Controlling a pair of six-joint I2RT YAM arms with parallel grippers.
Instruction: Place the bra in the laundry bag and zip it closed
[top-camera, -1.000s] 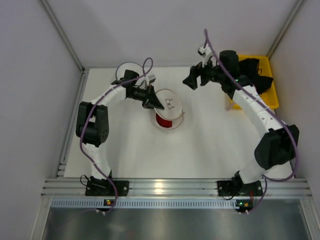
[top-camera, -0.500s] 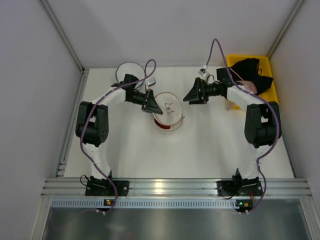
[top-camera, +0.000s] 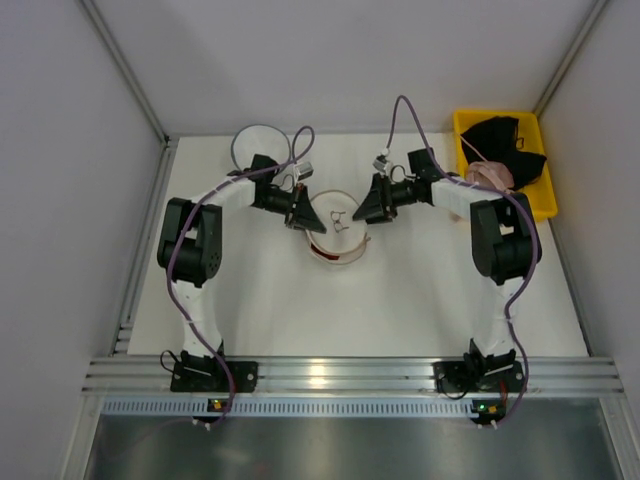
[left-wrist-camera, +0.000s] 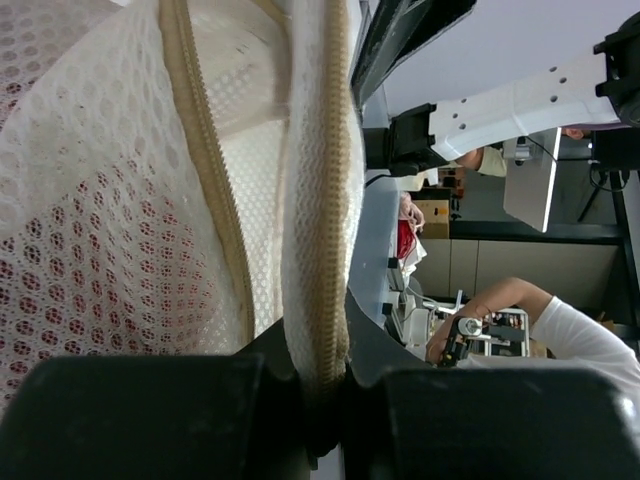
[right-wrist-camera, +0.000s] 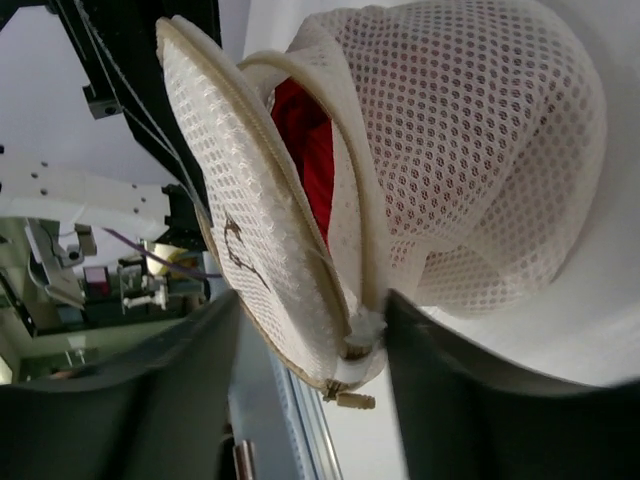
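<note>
Whereas a second ago the right gripper (top-camera: 365, 212) hung well clear, it now straddles the zip end of the laundry bag (right-wrist-camera: 480, 130) — jaws wide. Left gripper (top-camera: 312, 222) is clamped on the rim. Count: one bag, one bra (right-wrist-camera: 305, 140) — inside it.

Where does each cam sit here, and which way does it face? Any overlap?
Top external: above and behind the bases, looking down on the table. The left arm and right arm show whole, with the left gripper and right gripper flanking the laundry bag.
Left wrist: looks along its own fingers, shut on the bag's zipper rim.
Right wrist: looks past its open fingers into the bag's mouth at the bra.
Shared: all three see the bag, and the wrist views face each other across it.
</note>
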